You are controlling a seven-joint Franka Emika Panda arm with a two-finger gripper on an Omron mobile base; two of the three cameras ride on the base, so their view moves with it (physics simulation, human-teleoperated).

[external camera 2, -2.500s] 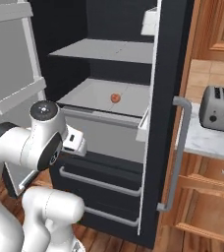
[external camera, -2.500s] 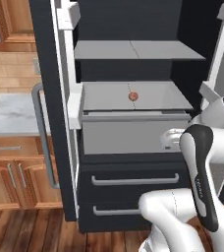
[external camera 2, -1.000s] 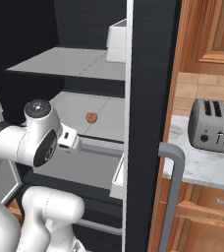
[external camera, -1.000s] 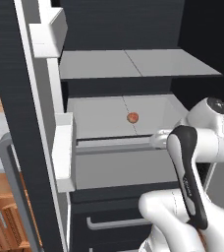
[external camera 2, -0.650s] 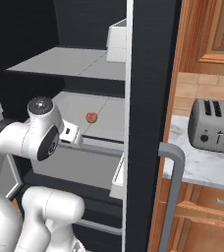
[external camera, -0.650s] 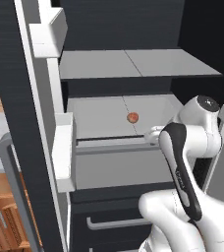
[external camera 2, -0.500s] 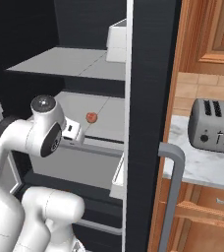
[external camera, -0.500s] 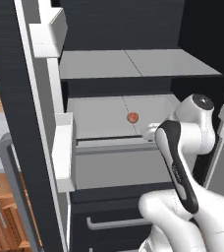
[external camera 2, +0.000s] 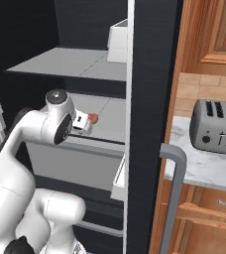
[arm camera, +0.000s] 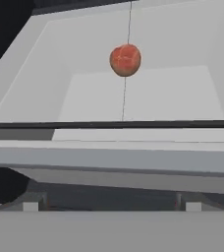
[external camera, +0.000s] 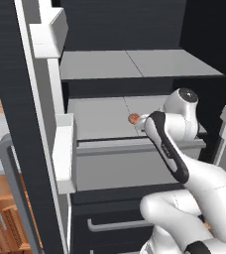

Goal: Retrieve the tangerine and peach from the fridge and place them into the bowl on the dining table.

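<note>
Left base view: the fridge [external camera: 30,124] stands open, its white door bin [external camera: 65,149] at left, two light grey shelves in the middle and the white arm reaching in from the lower right. A small round fruit, reddish with a paler blush and most likely the peach [external camera: 133,118], sits alone on the lower shelf [external camera: 97,116], near its centre seam. The gripper [external camera: 142,121] hangs just beside it at the shelf's front edge.

Right base view: the arm rises from the lower left, the hand level with that same shelf and the fruit [external camera 2: 92,118] just beyond it. The black door edge cuts the middle of the frame. A silver toaster [external camera 2: 219,135] rests on the marble countertop at right.

Hand view: the fruit [arm camera: 125,60] lies ahead and above centre, on the shelf beyond the front rail, with open shelf all around it. The jaws stand wide and hold nothing.

By the look of it, the job is at its first pick: the door is open and the arm lined up, but no fruit has been lifted. The tangerine, the bowl and the dining table are yet to figure, so both deliveries remain.
</note>
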